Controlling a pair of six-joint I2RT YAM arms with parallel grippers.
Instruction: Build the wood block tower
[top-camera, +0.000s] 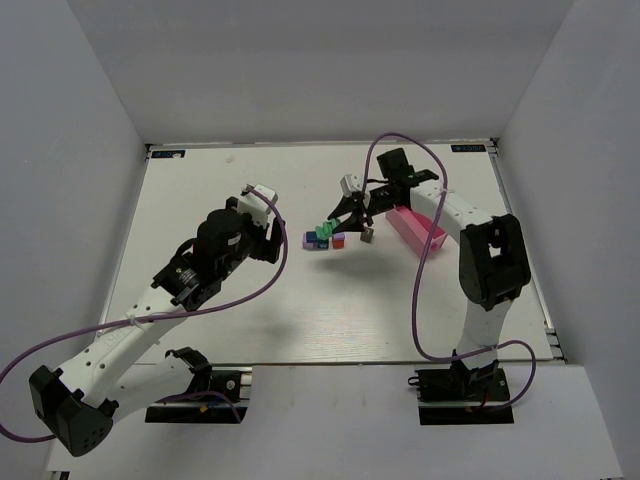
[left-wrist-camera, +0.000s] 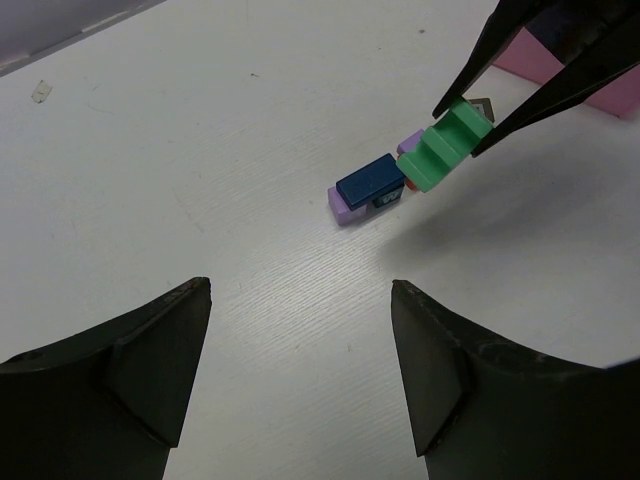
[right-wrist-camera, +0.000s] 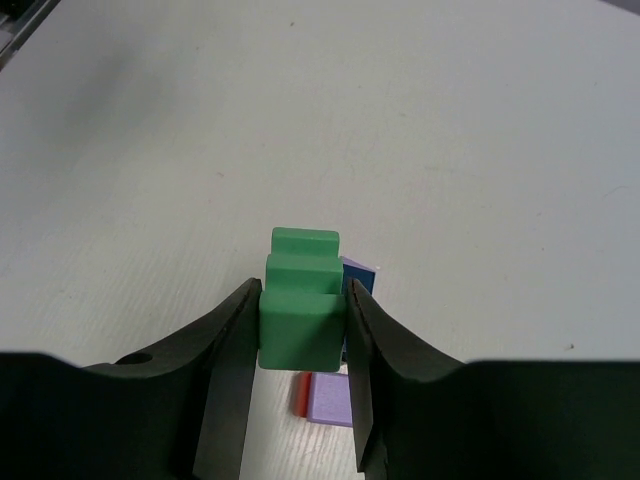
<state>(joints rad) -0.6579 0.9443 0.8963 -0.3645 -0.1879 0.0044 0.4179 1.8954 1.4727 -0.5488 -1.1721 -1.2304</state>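
Note:
My right gripper (right-wrist-camera: 302, 322) is shut on a green stepped block (right-wrist-camera: 300, 300) and holds it just above the block cluster; it also shows in the top view (top-camera: 324, 231) and in the left wrist view (left-wrist-camera: 446, 146). Below it lie a blue block (left-wrist-camera: 370, 181) on a lilac block (left-wrist-camera: 342, 208), another lilac block (right-wrist-camera: 328, 398) and a red one (right-wrist-camera: 299, 396). My left gripper (left-wrist-camera: 300, 350) is open and empty, hovering over bare table to the left of the cluster (top-camera: 322, 241).
A pink rectangular tray (top-camera: 416, 231) lies right of the blocks, under the right arm. A small grey block (top-camera: 366, 236) sits between the cluster and the tray. White walls enclose the table on three sides.

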